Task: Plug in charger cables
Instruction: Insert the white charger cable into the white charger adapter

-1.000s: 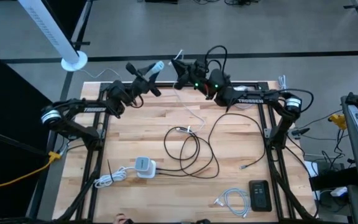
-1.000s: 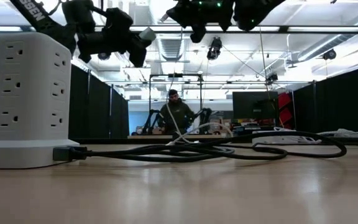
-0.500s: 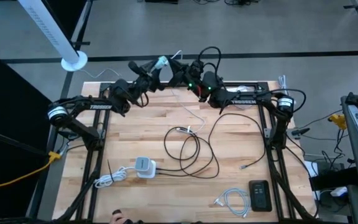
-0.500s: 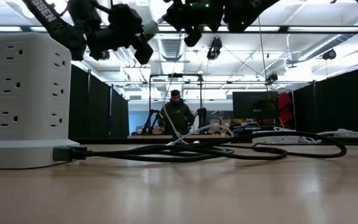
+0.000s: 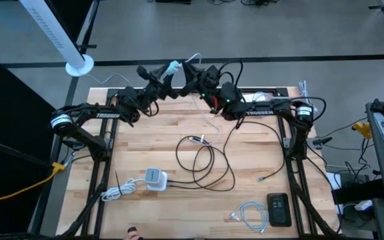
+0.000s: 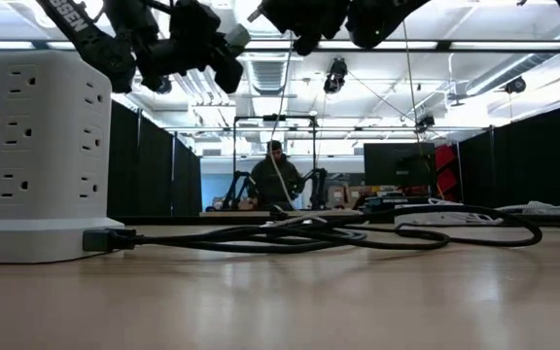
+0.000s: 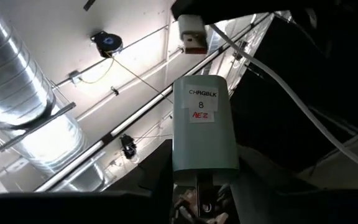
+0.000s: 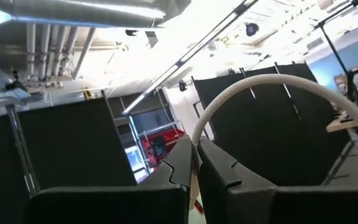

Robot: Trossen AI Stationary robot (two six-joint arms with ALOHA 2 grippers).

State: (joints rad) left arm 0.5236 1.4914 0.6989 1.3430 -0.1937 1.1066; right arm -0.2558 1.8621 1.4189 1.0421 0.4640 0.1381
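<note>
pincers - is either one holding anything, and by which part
Left pincer holds a pale blue-green charger block by its lower end. Right pincer pinches a white cable near its plug end.

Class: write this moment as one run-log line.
left gripper: holds pale blue-green charger block, raised | right gripper: shut on white cable, plug nearing block | black cable: on table

Lab: black partitions [image 6: 154, 160], ceiling ducts [image 7: 17, 93]
</note>
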